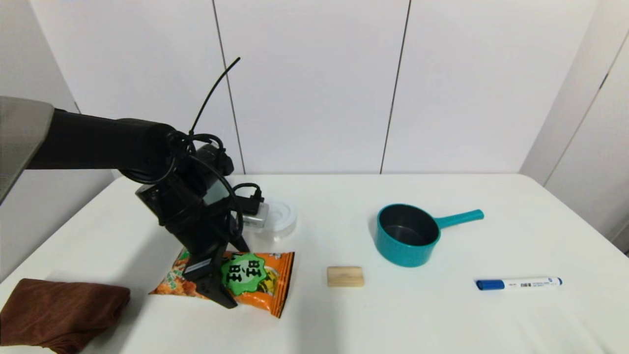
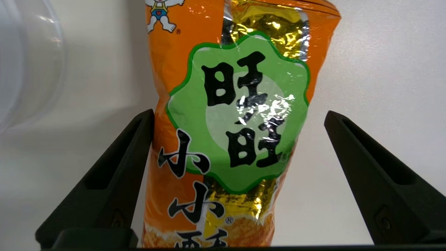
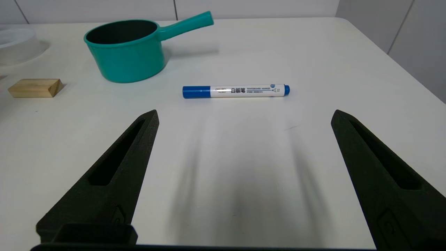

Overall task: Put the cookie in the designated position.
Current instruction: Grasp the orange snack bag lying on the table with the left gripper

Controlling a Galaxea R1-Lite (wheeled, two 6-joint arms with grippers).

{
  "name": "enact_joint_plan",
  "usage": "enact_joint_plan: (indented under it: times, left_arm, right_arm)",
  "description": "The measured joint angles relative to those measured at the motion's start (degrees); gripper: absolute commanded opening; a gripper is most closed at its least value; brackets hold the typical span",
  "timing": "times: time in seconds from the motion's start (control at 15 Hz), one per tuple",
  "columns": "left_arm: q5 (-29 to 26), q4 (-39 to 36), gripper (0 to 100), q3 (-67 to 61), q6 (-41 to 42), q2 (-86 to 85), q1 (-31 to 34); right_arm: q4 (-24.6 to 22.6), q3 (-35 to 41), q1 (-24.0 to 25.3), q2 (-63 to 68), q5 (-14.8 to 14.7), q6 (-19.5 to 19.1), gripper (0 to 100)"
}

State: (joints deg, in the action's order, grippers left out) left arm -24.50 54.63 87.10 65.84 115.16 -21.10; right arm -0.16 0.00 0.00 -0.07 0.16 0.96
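Note:
The cookie (image 1: 269,282), a shiny orange bag with a green scalloped badge and black characters, lies flat on the white table at the front left. My left gripper (image 1: 235,276) reaches down over it, open, one finger on each long side of the bag. In the left wrist view the cookie (image 2: 240,115) fills the gap of the left gripper (image 2: 239,115), and one finger (image 2: 139,139) touches the bag's edge while the other stands apart. I see no mark for the designated position on the tabletop. The right gripper (image 3: 244,116) hovers open over bare table, holding nothing.
A small wooden block (image 1: 345,276) lies right of the bag, then a teal saucepan (image 1: 407,235) and a blue-capped marker (image 1: 518,283). A clear plastic lid (image 1: 280,219) sits behind the left arm. A brown cloth (image 1: 59,312) lies at the front left corner.

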Motion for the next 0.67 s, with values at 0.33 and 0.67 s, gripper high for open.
enact_joint_plan:
  times: [0.33, 0.67]
  left_arm:
    - [2.4, -0.6, 0, 0.0, -1.0, 1.8, -0.5]
    - [2.5, -0.5, 0, -0.1, -1.1, 3.4, -0.8]
  right_arm:
    - [0.0, 0.0, 0.0, 0.0, 0.0, 0.0, 100]
    - [0.0, 0.0, 0.0, 0.0, 0.0, 0.0, 100]
